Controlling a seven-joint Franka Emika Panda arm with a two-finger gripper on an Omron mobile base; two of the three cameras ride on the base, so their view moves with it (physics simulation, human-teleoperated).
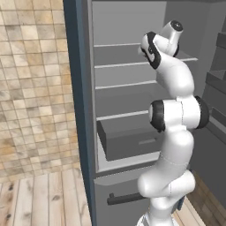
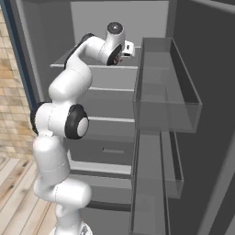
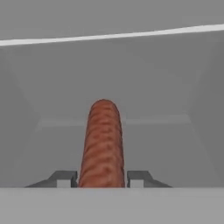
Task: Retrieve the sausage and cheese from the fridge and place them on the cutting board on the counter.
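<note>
Clamped on the sausage (image 3: 103, 144), the claw (image 3: 103, 178) has one dark finger tip (image 3: 65, 178) pressed to the left side of the reddish-brown cylinder and the other tip touching its right side. Seen from the hand, the sausage runs straight away from the jaws toward the grey back wall of the fridge (image 3: 52, 78), its rounded far end free, with a pale shelf edge (image 3: 113, 35) crossing above it.

Taking the fridge as the landmark: in the left base view a tiled wall (image 1: 31, 88) and a wooden floor (image 1: 39, 198) lie to the left of the fridge, whose dark side panel borders them. Inside, grey shelves (image 1: 123, 84) are stacked one over another, with a lower drawer (image 1: 128, 141) under them. The white arm (image 1: 174, 132) rises in front of the fridge and bends in toward an upper shelf. In the right base view the open door's clear bins (image 2: 167, 87) hang to the right of the shelves, and the wrist reaches in at upper-shelf height, just left of the topmost bin.
</note>
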